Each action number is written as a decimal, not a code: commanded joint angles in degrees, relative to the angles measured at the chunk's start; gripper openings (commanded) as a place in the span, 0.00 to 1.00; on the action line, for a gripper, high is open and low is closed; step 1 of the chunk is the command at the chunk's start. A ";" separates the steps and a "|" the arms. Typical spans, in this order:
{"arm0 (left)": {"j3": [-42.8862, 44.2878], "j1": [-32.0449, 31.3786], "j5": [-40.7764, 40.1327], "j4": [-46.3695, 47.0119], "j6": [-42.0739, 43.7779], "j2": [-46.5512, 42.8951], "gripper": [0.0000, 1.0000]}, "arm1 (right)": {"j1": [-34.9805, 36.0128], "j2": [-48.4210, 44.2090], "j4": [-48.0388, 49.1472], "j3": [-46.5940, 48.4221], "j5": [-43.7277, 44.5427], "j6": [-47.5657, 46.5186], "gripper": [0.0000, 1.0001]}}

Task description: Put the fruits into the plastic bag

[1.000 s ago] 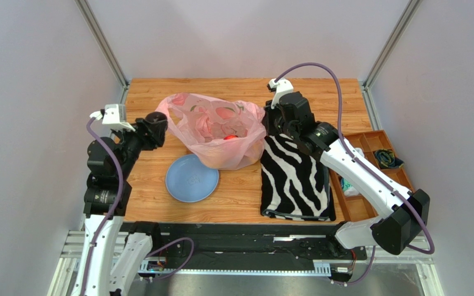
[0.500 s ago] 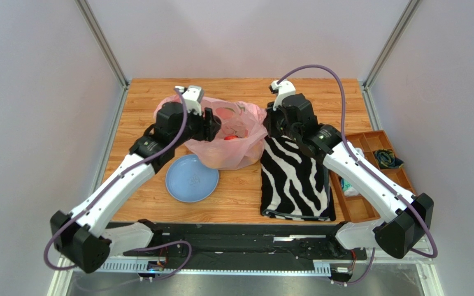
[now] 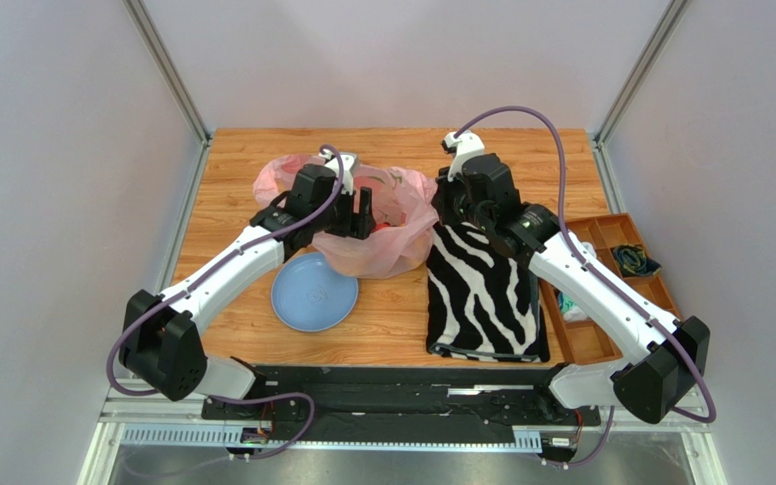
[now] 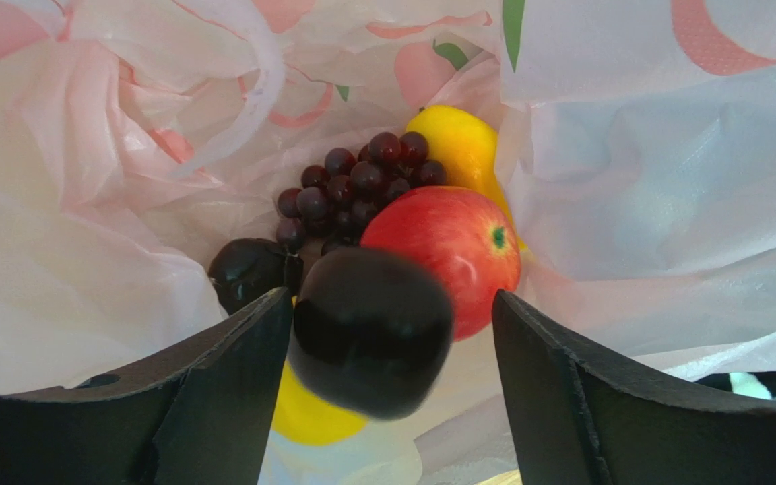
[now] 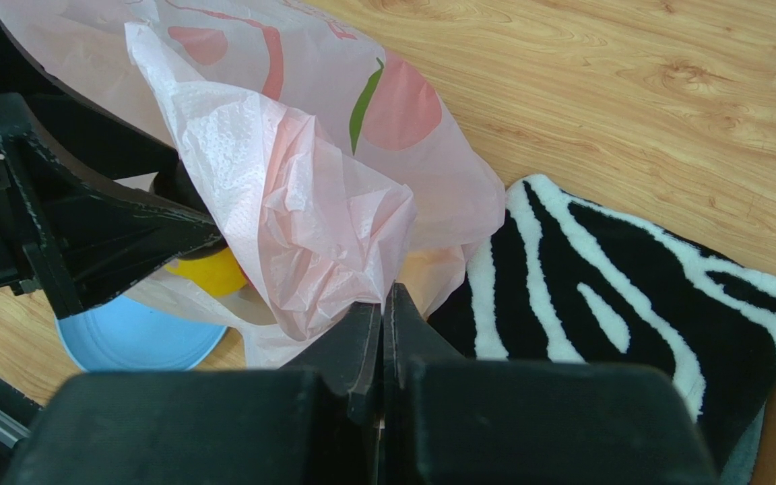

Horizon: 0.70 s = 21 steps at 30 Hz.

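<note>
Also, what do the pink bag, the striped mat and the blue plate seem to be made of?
Pink bag: thin plastic film, translucent with sharp creases.
Striped mat: probably plush fabric, matte with a fuzzy pile.
Blue plate: smooth, evenly coloured; plastic or glazed ceramic, cannot tell which.

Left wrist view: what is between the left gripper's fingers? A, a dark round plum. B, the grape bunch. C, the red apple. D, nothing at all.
A: a dark round plum sits between the fingers of the left gripper, while the red apple and the grape bunch lie deeper in the plastic bag.
</note>
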 commanded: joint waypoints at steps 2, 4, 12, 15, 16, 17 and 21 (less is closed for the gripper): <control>2.00 -0.15 1.52 0.76 -0.72 -0.34 0.84 | -0.23 -0.80 -0.02 0.54 -0.02 -0.15 0.00; 1.91 -0.15 1.61 0.85 -0.63 -0.34 0.87 | -0.23 -0.71 0.06 0.54 -0.11 -0.15 0.00; 3.14 -0.15 2.41 2.08 0.25 -3.14 0.95 | -0.14 -0.36 0.06 0.62 -0.02 0.03 0.00; 4.89 -0.15 1.53 2.43 0.95 -6.39 0.95 | -0.23 -0.18 0.24 0.89 -0.02 0.21 0.00; 5.33 -0.15 1.09 3.04 1.82 -8.75 0.95 | -0.23 -0.09 0.24 0.97 -0.02 0.29 0.00; 5.34 -0.15 -0.05 3.40 2.27 -10.08 0.95 | -0.23 -0.01 0.24 1.06 -0.11 0.21 0.00; 2.89 -0.15 -4.62 6.64 4.81 -18.25 0.97 | -0.23 0.08 0.15 1.33 -0.02 0.29 0.00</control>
